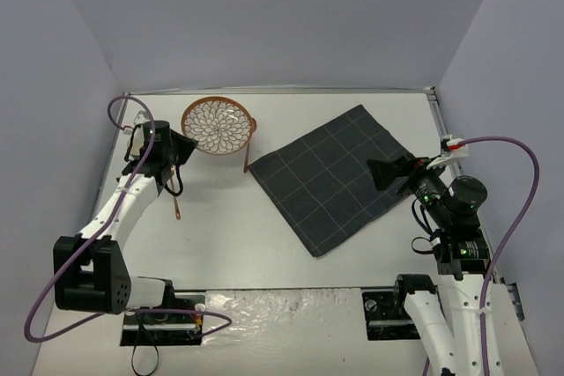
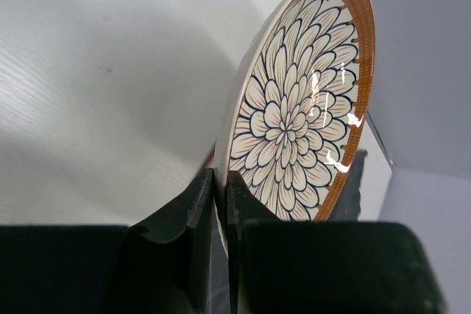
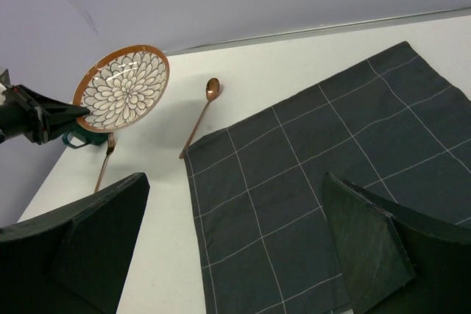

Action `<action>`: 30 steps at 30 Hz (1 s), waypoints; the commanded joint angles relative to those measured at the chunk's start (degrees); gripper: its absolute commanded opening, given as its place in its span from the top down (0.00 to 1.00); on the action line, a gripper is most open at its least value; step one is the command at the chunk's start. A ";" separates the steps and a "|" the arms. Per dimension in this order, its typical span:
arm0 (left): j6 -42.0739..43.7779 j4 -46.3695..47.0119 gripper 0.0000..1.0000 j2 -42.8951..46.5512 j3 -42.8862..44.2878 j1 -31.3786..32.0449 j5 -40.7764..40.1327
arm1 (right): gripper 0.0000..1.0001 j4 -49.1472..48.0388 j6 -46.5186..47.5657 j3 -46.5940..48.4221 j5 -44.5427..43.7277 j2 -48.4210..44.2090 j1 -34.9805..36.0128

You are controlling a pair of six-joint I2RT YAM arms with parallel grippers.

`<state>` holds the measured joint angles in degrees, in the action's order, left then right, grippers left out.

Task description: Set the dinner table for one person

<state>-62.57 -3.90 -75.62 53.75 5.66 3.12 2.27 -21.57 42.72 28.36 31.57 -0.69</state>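
Your only dish is the plate (image 1: 216, 123), orange-rimmed with a dark-outlined petal pattern. Its face carries nothing but that pattern. The left gripper (image 1: 187, 143) has it by the rim near the far left corner of the dinner table (image 1: 229, 235), and the plate is tipped steeply rather than lying flat.

In the left wrist view you see the grip itself. The left gripper (image 2: 219, 182) has its jaws pressed together on the thin edge of the plate (image 2: 302, 108), one finger on the white underside and one on the patterned face. The white table (image 2: 110, 71) lies behind. That view hides the plate's lower edge, so you cannot tell from it whether the plate touches the table.

The right wrist view shows the cutlery most clearly. A copper spoon (image 3: 200, 115) lies on the table (image 3: 294, 56) with its handle end at the corner of the dark grey gridded cloth (image 3: 331, 167). A copper fork (image 3: 103, 167) lies just below the raised plate (image 3: 121, 87). The right gripper (image 3: 234, 182) has its jaws spread wide, with nothing between them.

Only the top view shows both arms at once. There the right gripper (image 1: 388, 173) hangs over the right edge of the cloth (image 1: 330, 178), well apart from the plate. The spoon (image 1: 250, 143) lies between plate and cloth, and the fork (image 1: 177, 204) lies near the left arm.
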 commanded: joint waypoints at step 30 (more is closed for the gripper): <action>-0.92 25.91 1.00 -38.09 33.20 34.68 17.39 | 0.00 6.16 4.34 2.55 -0.93 -3.08 0.34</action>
<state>-60.05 8.13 -117.84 80.33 39.38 17.78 10.27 -18.66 42.98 28.23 28.59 -0.69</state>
